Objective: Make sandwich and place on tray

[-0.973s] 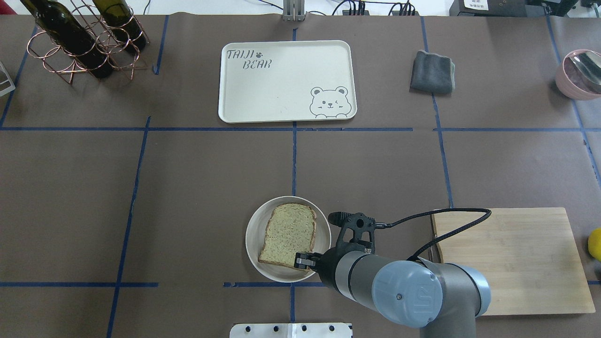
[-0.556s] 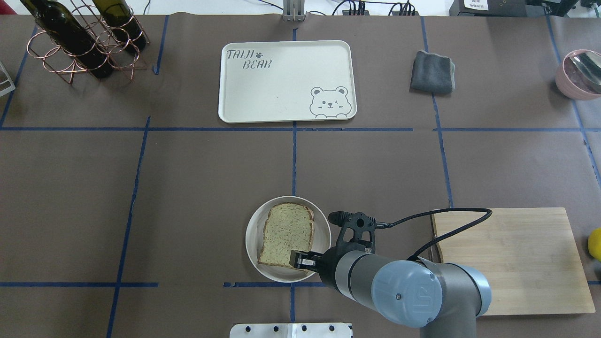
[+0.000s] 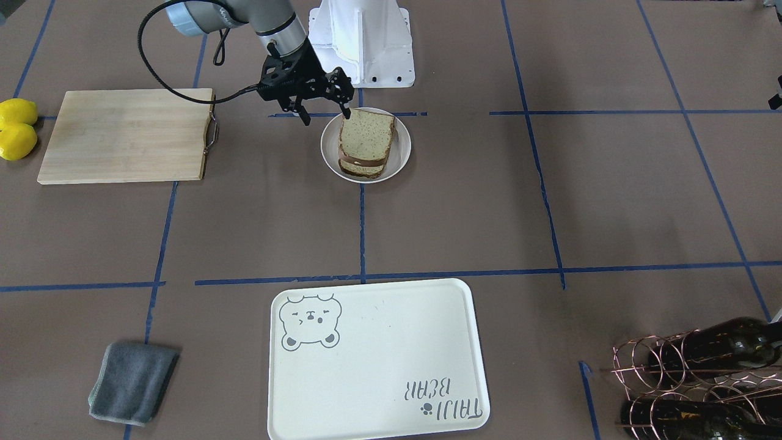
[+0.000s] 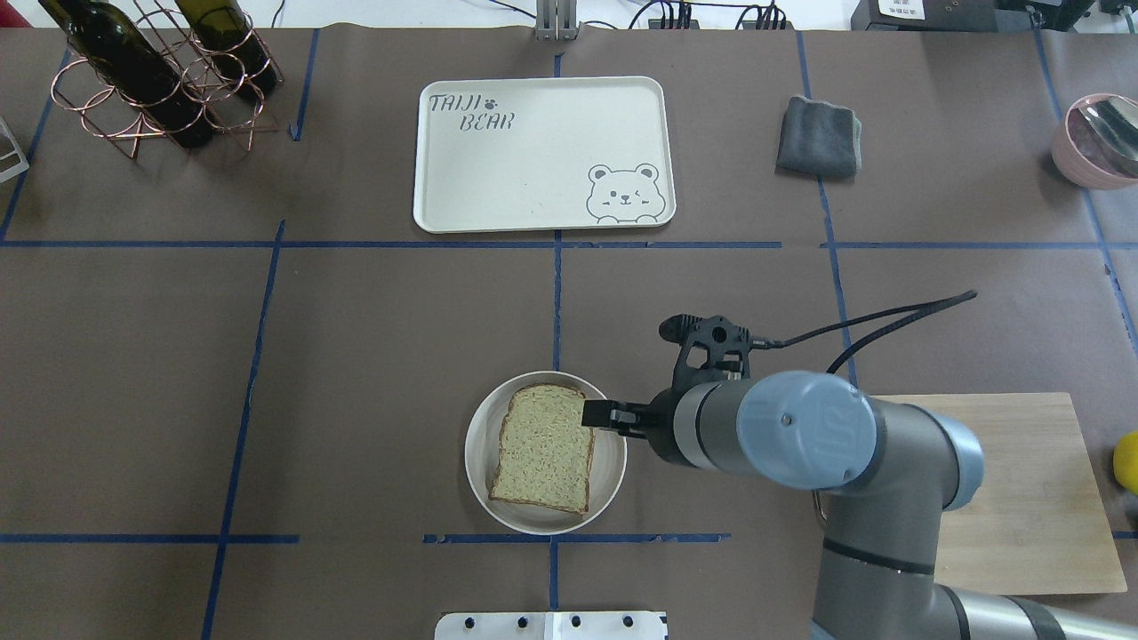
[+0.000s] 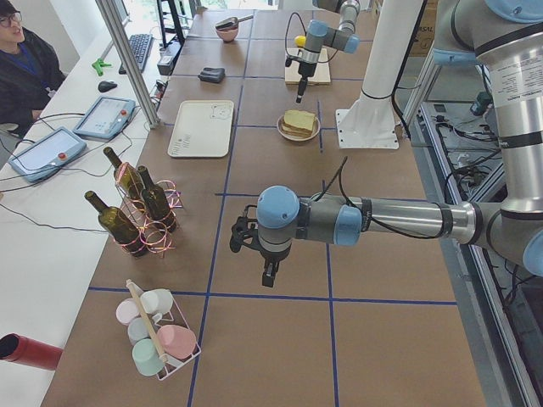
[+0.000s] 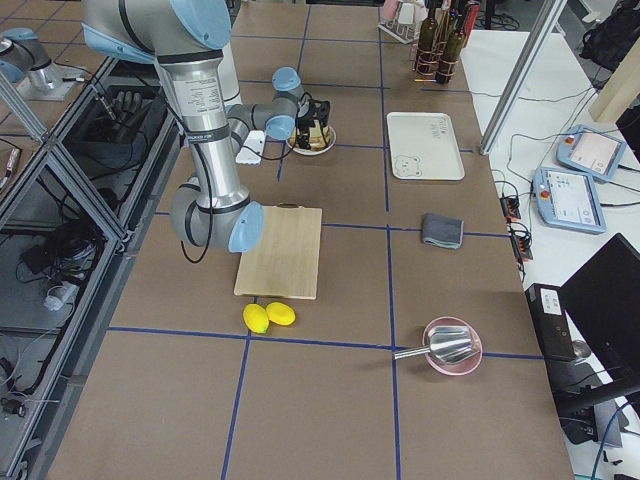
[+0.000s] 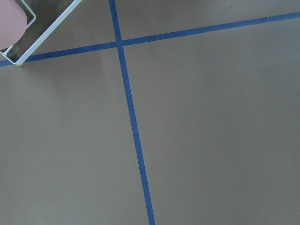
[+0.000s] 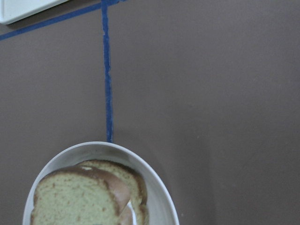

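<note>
Brown table taped in blue grid. One sandwich, two slices stacked, seated on one plate. One tray set at plate's 12 o'clock, well apart. Right gripper spread wide, nothing held, one finger at sandwich's 2 o'clock corner. Left gripper: opening cannot be told.

Brown worktop with a blue tape grid.
On it: tray, plate, cutting board, grey cloth, lemons, pink bowl, racked bottles.
</note>
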You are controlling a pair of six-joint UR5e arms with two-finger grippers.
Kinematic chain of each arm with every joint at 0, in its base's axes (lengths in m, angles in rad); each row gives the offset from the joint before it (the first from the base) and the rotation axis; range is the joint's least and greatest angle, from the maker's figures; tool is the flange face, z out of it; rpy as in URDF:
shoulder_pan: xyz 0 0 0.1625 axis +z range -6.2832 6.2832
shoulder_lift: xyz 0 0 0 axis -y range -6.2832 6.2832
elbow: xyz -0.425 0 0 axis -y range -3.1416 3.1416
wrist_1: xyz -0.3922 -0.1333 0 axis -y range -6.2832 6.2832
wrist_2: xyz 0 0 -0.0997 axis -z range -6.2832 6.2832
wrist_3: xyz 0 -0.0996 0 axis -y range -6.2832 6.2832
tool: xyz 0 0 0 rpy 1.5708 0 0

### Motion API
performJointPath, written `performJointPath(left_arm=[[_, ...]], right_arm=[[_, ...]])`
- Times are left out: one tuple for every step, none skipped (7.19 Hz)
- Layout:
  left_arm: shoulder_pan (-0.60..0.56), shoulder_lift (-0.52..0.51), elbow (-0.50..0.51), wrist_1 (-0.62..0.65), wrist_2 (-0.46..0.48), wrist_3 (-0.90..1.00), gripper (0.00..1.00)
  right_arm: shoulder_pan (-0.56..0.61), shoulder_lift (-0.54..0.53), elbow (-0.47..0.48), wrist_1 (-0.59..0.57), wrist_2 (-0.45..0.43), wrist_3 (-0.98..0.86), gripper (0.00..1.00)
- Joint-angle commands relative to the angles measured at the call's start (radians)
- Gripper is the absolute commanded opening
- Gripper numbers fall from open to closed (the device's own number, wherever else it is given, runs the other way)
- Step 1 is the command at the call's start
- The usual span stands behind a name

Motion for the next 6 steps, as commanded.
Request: performJointPath(left_arm=[[0.001, -0.009, -0.003, 0.000, 0.008, 0.000, 1.00], [0.001, -0.037, 0.002, 0.005, 0.006, -0.005, 1.00], [0.001, -0.060, 0.002, 0.006, 0.002, -0.014, 1.00], [0.001, -0.086, 0.007, 0.009, 0.000, -0.015, 1.00], [0.001, -0.112, 0.008, 0.000, -0.001, -0.012, 1.00], [0.001, -0.146, 0.011, 0.000, -0.001, -0.012, 1.00]], right_arm=[[0.173, -0.010, -0.003, -0.137, 0.135, -0.301, 1.00], [0.288, -0.027, -0.005, -0.202, 0.229, -0.465, 1.00], [0.394, -0.065, -0.008, -0.234, 0.301, -0.652, 1.00], [0.483, -0.120, -0.016, -0.239, 0.366, -0.804, 1.00], [0.593, -0.183, -0.029, -0.238, 0.447, -0.987, 1.00], [0.703, -0.243, -0.049, -0.239, 0.536, -1.162, 1.00]])
